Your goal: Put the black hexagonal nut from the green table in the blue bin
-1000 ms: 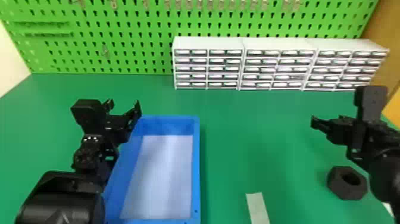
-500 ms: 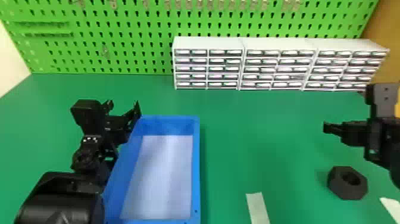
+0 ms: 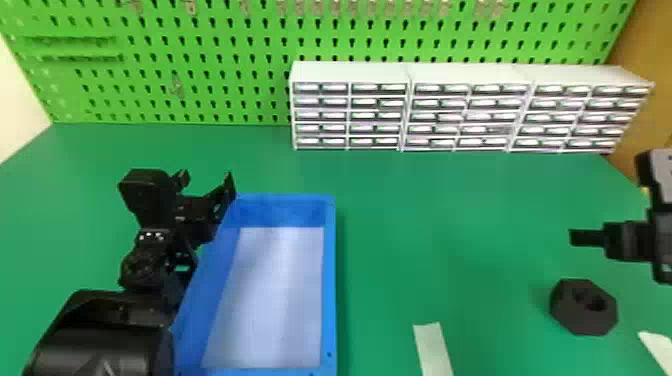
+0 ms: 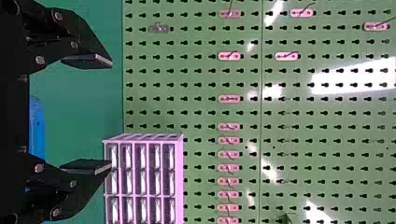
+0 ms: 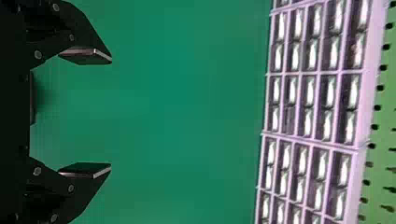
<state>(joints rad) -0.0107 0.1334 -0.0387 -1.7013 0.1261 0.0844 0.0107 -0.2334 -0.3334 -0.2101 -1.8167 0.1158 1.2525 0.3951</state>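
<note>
The black hexagonal nut [image 3: 584, 307] lies flat on the green table [image 3: 450, 240] at the right, its hole facing up. My right gripper [image 3: 586, 238] is above and behind the nut at the right edge. In the right wrist view the right gripper [image 5: 111, 114] is open, with bare table beyond its fingers. The blue bin [image 3: 330, 280] stands left of centre with a white bottom and nothing in it. My left gripper [image 3: 207, 182] is parked at the bin's far left corner; in the left wrist view the left gripper [image 4: 112, 115] is open and holds nothing.
White drawer cabinets [image 3: 465, 115] line the back of the table before a green pegboard [image 3: 225, 65]. A pale strip [image 3: 433, 350] lies between bin and nut, and another pale piece [image 3: 657, 347] is at the right edge. A brown panel [image 3: 645, 55] borders the right side.
My right gripper has moved to the right, uncovering more of the table around the nut. The left arm, the bin and the nut have stayed where they were.
</note>
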